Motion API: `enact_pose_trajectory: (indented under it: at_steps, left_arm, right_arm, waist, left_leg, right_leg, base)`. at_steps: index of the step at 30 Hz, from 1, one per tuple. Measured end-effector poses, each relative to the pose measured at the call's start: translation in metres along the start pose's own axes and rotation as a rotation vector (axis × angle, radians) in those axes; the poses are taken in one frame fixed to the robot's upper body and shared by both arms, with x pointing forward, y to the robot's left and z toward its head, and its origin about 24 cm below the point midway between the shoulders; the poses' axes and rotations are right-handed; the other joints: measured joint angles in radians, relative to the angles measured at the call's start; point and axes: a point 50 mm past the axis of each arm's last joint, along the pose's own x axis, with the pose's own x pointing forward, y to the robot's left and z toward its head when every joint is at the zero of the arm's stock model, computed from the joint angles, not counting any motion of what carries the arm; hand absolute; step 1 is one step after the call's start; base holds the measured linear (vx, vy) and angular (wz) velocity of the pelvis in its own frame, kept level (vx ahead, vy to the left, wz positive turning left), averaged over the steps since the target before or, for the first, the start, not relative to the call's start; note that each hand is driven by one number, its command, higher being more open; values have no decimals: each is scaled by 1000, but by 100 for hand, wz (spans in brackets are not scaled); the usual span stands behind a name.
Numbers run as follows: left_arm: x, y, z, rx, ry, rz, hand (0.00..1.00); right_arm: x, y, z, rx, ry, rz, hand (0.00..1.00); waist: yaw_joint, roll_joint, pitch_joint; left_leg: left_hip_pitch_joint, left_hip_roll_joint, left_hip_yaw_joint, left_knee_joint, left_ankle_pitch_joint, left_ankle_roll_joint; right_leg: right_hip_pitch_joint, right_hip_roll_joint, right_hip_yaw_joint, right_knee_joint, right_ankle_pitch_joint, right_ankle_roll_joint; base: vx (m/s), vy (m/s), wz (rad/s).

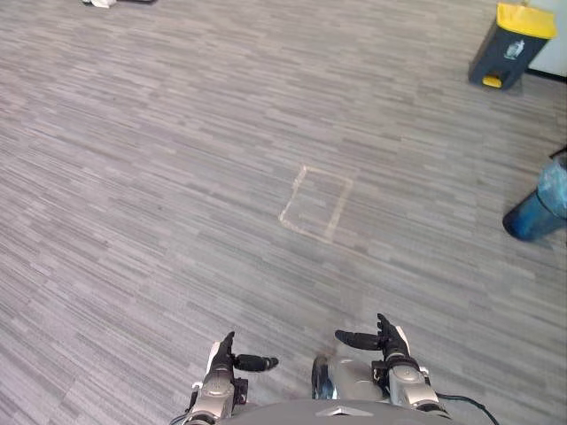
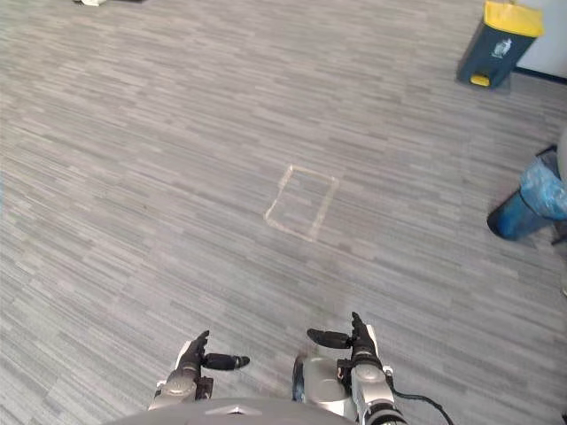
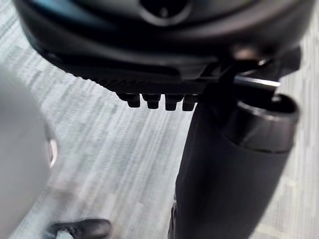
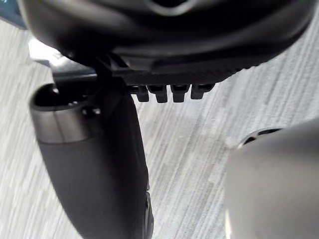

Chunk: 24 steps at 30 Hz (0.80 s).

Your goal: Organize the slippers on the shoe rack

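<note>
My left hand (image 1: 224, 355) hangs low at the near edge of the eye views, over grey carpet, with straight fingers and its thumb pointing inward. My right hand (image 1: 388, 342) is level with it a short way to the right, fingers straight and thumb stretched toward the left hand. Neither hand holds anything. In the left wrist view the left thumb (image 3: 232, 169) stands over bare carpet beside the row of fingers (image 3: 159, 101). The right wrist view shows the right thumb (image 4: 99, 164) and fingers (image 4: 169, 92) the same way.
A faint tape rectangle (image 1: 316, 204) marks the carpet ahead. A dark bin with a yellow lid (image 1: 512, 42) stands at the far right. A blue bin with a bag liner (image 1: 540, 209) sits at the right edge. A small white object (image 1: 101, 3) lies far left.
</note>
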Motion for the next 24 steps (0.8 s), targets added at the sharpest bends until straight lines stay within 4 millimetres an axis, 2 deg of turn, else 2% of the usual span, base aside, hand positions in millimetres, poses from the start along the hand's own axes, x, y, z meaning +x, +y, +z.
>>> enact_pose_trajectory:
  at_steps: [2,3,4,5,6,7,8,9,10,11,12,13,14,15,16,17,18,20,22,23,24]
  left_arm:
    - [0,3,3,-1,-18,10,100]
    - [0,5,6,-14,-37,18,100]
    - [0,6,6,-22,-39,22,100]
    - [1,9,8,-34,-44,33,100]
    - [1,10,9,-32,-49,35,100]
    - [1,10,11,-31,-54,36,100]
    - [1,9,10,-31,-50,33,100]
    - [3,12,8,-15,-36,37,100]
    - [3,15,8,-9,-34,43,100]
    - [4,19,7,5,-31,49,100]
    - [4,20,5,13,-22,50,100]
    - [4,22,2,32,-4,47,100]
    - [4,23,-1,45,5,46,100]
    - [3,24,-7,73,29,40,100]
    - [3,22,-10,104,44,27,100]
    - [3,22,-13,120,56,22,100]
    - [2,20,-17,149,75,9,100]
    - [3,16,-12,177,58,-10,100]
    - [4,16,-11,177,56,-15,100]
    - [4,16,-12,178,60,-16,100]
    - [3,12,-16,176,76,-29,100]
  right_arm:
    - [-1,2,-4,5,10,4,100]
    - [-2,3,-5,10,17,3,100]
    - [-2,3,-5,11,18,3,100]
    - [-2,6,-5,24,20,6,100]
    - [-2,7,-5,34,23,4,100]
    - [-3,7,-6,43,27,2,100]
    - [-4,4,-11,42,39,-5,100]
    - [-5,7,-16,42,61,2,100]
    - [-6,9,-19,44,72,6,100]
    - [-9,14,-25,51,92,18,100]
    - [-9,15,-27,52,101,21,100]
    - [-9,15,-30,48,118,24,100]
    - [-8,15,-29,43,118,25,100]
    - [-7,13,-28,35,119,21,100]
    - [-5,8,-27,35,115,9,100]
    - [-4,6,-24,32,106,3,100]
    - [-1,3,-18,19,79,1,100]
    - [1,-1,-7,12,35,-2,100]
    - [2,-1,-2,17,15,-2,100]
    - [2,0,1,20,0,3,100]
    - [3,-3,3,27,-4,-1,100]
  waist:
    - [14,-17,-5]
    - [29,-15,-6]
    - [33,-15,-6]
    - [44,-19,-5]
    - [49,-23,-4]
    - [53,-28,-4]
    - [56,-23,-11]
    - [53,-48,-31]
    - [47,-60,-42]
    - [44,-85,-59]
    - [45,-92,-64]
    - [47,-100,-70]
    - [48,-100,-71]
    - [48,-98,-70]
    - [41,-77,-60]
    - [27,-72,-57]
    - [11,-50,-57]
    - [3,-24,-50]
    - [-2,-20,-48]
    - [-9,-26,-45]
    - [-26,-19,-34]
  left_leg:
    - [-68,7,35,-2,-43,5]
    - [-108,-4,63,-114,-88,9]
    - [-121,-15,65,-169,-101,12]
    - [-156,-62,41,-358,-111,12]
    - [-169,-87,18,-445,-105,10]
    - [-178,-115,-7,-534,-88,13]
    - [-184,-165,-67,-688,49,16]
    - [-170,-194,-69,-668,83,37]
    - [-168,-202,-64,-666,63,42]
    - [-169,-213,-44,-644,24,49]
    - [-165,-214,-32,-631,6,52]
    - [-132,-214,4,-627,-35,55]
    - [-107,-217,20,-639,-45,54]
    - [-25,-225,58,-710,-49,57]
    - [60,-227,80,-781,-49,57]
    - [105,-226,83,-815,-49,58]
    - [165,-215,87,-867,-48,57]
    - [208,-181,102,-880,-48,57]
    - [229,-167,105,-877,-48,57]
    - [252,-166,103,-878,-54,46]
    - [297,-157,95,-882,-78,-6]
  right_leg:
    - [70,-1,21,-63,1,2]
    - [126,-2,55,-107,5,9]
    - [141,-4,67,-118,6,11]
    - [175,-21,109,-142,5,16]
    - [189,-31,125,-153,3,22]
    - [201,-45,142,-159,-3,34]
    - [221,-60,181,-163,-30,81]
    - [238,-97,217,-161,-49,111]
    - [231,-110,223,-152,-45,117]
    - [214,-131,240,-125,-35,132]
    - [206,-138,252,-105,-33,135]
    - [168,-148,283,-11,-25,148]
    - [145,-151,289,48,-15,157]
    - [69,-161,283,239,42,177]
    - [-12,-170,252,429,87,168]
    - [-52,-172,216,513,34,143]
    - [-125,-162,140,578,-42,86]
    - [-259,-115,47,534,-94,45]
    - [-328,-92,12,427,-88,42]
    - [-353,-79,8,265,-33,61]
    - [-306,-59,-7,122,154,26]
  base:
    - [382,-12,-35]
    - [392,8,-60]
    - [477,62,-88]
    - [311,125,-74]
    - [396,171,-82]
    - [501,272,-82]
    - [540,305,-93]
    - [541,292,-72]
    - [455,234,-38]
    - [430,224,-15]
    - [433,238,-44]
    - [354,201,-50]
    - [433,254,-79]
    - [508,308,-72]
    - [492,297,-66]
    - [402,199,-34]
    - [383,113,-13]
    - [419,7,-9]
    - [449,-138,-2]
    - [621,-202,29]
    - [431,-136,27]
